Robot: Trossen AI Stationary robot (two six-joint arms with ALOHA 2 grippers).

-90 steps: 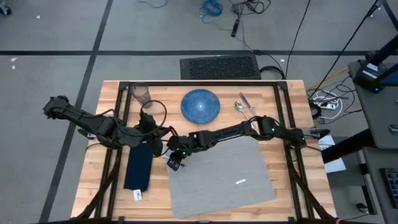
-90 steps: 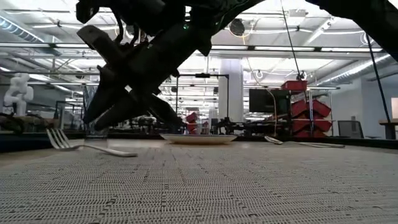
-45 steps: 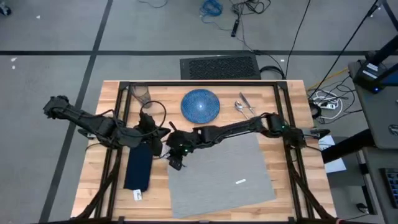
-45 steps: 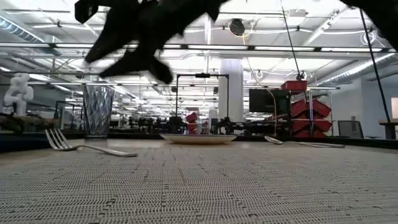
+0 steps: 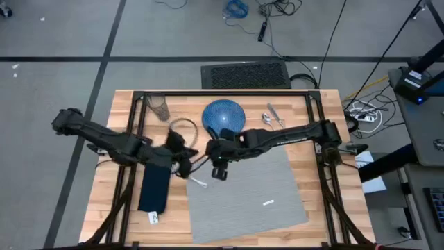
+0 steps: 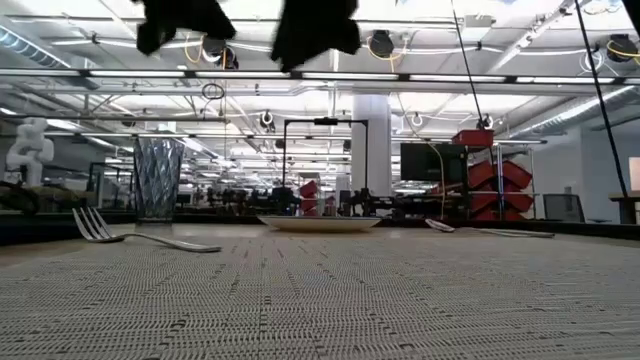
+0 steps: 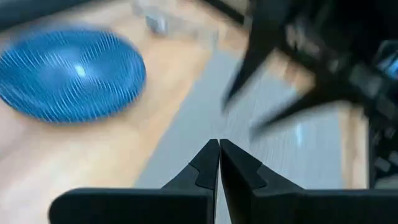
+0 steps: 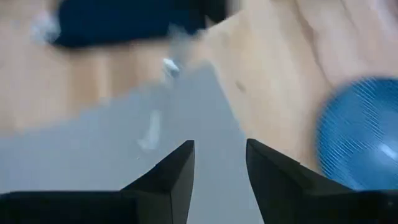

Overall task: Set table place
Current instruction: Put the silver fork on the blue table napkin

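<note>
Two arms meet over the top-left corner of the grey woven placemat (image 5: 244,191), their dark links crossing the pale plank tabletop (image 5: 316,208). Left hand (image 5: 187,165): fingers pressed together, nothing between them in its wrist view. Right hand (image 5: 219,171): fingers parted by a narrow gap, empty, above the mat's upper edge.

Low view cuts both arms off at the top edge; only dark, blurred shapes show there. Wrist views are smeared by motion.

Fork (image 5: 197,182), silver, lies at the mat's left edge. Small pale object (image 5: 268,203) on the mat, too small to identify. Round blue speckled plate (image 5: 223,116) sits beyond the mat; faceted clear glass (image 5: 159,106) at the far-left corner. Silver cutlery (image 5: 272,117) right of the plate, pieces indistinct. Navy napkin (image 5: 155,188) left of the mat, partly under the left arm.
</note>
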